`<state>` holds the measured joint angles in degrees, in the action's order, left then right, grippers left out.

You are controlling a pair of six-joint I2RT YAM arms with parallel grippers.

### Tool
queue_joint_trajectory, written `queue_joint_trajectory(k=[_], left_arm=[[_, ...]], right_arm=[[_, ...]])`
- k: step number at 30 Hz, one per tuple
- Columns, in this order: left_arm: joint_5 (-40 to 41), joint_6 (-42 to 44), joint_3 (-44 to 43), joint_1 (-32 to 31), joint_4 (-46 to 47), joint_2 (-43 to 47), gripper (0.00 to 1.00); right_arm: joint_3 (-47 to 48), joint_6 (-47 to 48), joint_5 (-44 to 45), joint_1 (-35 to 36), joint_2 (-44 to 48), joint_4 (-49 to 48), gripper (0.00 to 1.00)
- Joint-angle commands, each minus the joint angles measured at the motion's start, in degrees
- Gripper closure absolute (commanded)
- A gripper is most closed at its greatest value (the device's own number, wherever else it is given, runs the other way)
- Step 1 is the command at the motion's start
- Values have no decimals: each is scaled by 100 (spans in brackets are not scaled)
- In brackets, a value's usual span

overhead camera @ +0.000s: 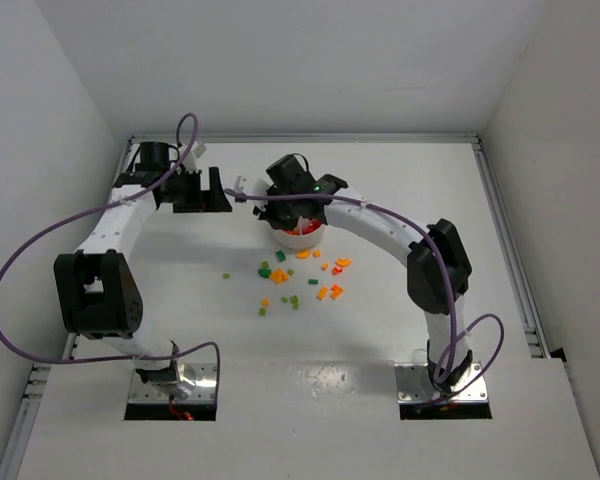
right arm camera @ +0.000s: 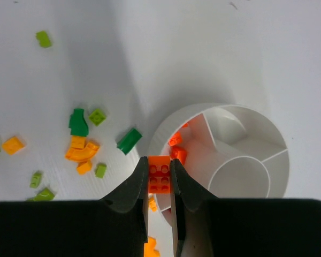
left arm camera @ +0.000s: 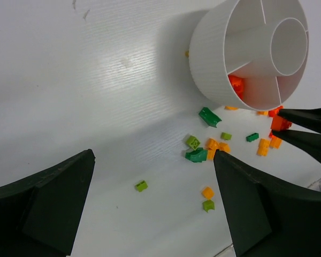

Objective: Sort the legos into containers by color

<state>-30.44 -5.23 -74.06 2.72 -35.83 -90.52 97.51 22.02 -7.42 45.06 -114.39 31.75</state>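
Red-orange brick pinched over the dish rim, its wedge just ahead

The right gripper (right arm camera: 159, 166) is pressed together on a red-orange brick (right arm camera: 159, 181). The brick is pinched across its short sides, so its long axis is laid along the fingers. In the right wrist view it is seen at the near-left rim of the dish (right arm camera: 241, 131). The wedge (right arm camera: 176, 147) that already holds red bricks is found just ahead and slightly to the right, so a short move forward is judged to be all that the release needs. The left gripper (left arm camera: 154, 160) is spread wide with nothing in it and is kept well apart to the left, so the right arm is plainly the nearer. The loose legos (left arm camera: 209, 116) are scattered on the table (left arm camera: 96, 80) just beside the dish.
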Motion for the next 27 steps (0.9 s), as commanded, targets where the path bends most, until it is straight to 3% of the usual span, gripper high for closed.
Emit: queue_joint_trajectory(k=[1,6,10,14,18,23,27], left_arm=[[239,-232,120,35,269,306,0],[1064,-495,120,-157,375,360,0],[1286,-566,120,-263,428,421,0],[1339,-330,67,-447,288,421,0],[1189,-101,67,-570,288,544,0],[839,197,128,-571,288,649,0],[767,365,181,-878,288,930,0]], right_arm=[[303,-66,144,-111,-31,-142,99],[356,-66,144,-216,-84,-90,97],[356,-66,197,-269,-84,-90,90],[356,-66,197,-322,-136,-90,75],[408,-119,197,-322,-136,-90,68],[409,-241,197,-322,-31,-90,66],[-37,-1266,328,-592,591,-589,69]])
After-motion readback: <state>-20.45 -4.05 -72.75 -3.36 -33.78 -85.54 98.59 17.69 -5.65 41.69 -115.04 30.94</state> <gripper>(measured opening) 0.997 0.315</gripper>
